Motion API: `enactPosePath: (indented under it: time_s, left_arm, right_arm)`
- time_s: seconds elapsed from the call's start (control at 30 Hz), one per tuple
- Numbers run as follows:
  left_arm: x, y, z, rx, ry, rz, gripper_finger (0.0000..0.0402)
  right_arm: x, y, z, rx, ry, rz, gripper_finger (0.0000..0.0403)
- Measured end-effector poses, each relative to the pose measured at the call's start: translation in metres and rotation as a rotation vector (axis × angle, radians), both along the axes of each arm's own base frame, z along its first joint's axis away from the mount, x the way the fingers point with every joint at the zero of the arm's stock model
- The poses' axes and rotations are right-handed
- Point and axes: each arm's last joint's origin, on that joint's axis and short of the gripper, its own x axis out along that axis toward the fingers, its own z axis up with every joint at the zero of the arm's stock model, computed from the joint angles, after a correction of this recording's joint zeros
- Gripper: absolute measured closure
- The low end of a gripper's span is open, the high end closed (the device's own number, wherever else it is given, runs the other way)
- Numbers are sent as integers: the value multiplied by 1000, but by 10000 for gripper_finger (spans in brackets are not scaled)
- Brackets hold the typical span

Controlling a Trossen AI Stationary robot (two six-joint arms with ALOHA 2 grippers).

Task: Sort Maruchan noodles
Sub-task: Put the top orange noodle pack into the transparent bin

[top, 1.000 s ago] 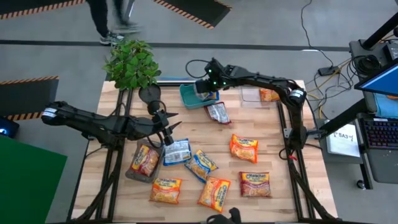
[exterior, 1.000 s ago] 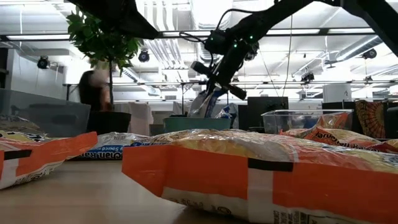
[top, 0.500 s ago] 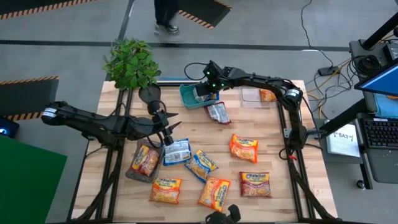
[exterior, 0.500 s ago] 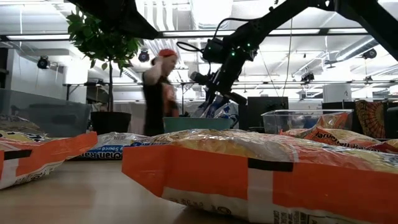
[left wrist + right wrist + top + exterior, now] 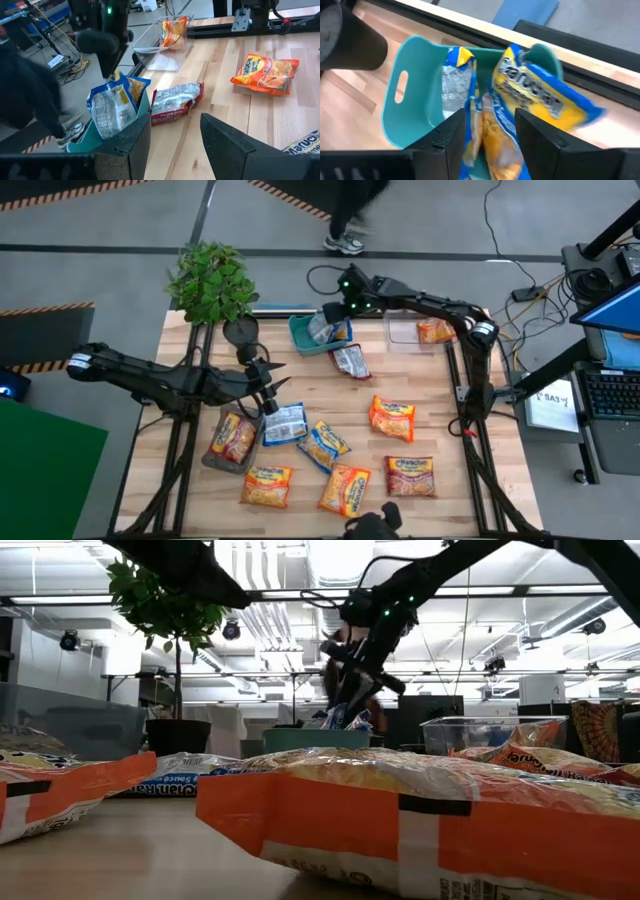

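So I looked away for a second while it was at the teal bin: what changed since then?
The right gripper opened and let go of the blue noodle packet, which now sits in the teal bin, and it has drawn back slightly toward the table's far edge. The left gripper stayed over the blue packet near the middle; the loose packets did not move.

Eleven noodle packets (image 5: 391, 418), one teal tray (image 5: 300, 335), two clear bins (image 5: 404, 333).

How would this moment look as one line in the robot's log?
right gripper: open over teal tray | blue noodle packets: in tray | left gripper: open above packets on table
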Motion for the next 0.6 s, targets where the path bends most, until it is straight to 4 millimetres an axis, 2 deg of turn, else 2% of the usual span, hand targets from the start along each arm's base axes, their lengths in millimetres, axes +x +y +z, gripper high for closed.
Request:
enactPosePath:
  time_s: [0.17, 0.27, 0.43, 0.6]
  left_arm:
    - [0, 0, 0, 0, 3, 0, 247]
    - [0, 0, -1, 0, 7, -2, 247]
    - [1, 0, -3, 0, 24, -9, 247]
    - [0, -1, -4, -10, 29, -17, 247]
  right_arm:
    - [-16, 9, 25, -16, 8, 30, 245]
    - [-22, 26, 35, 9, 46, 71, 249]
    - [-22, 67, 43, 37, 149, 215, 255]
    - [-18, 119, 36, 32, 337, 519, 257]
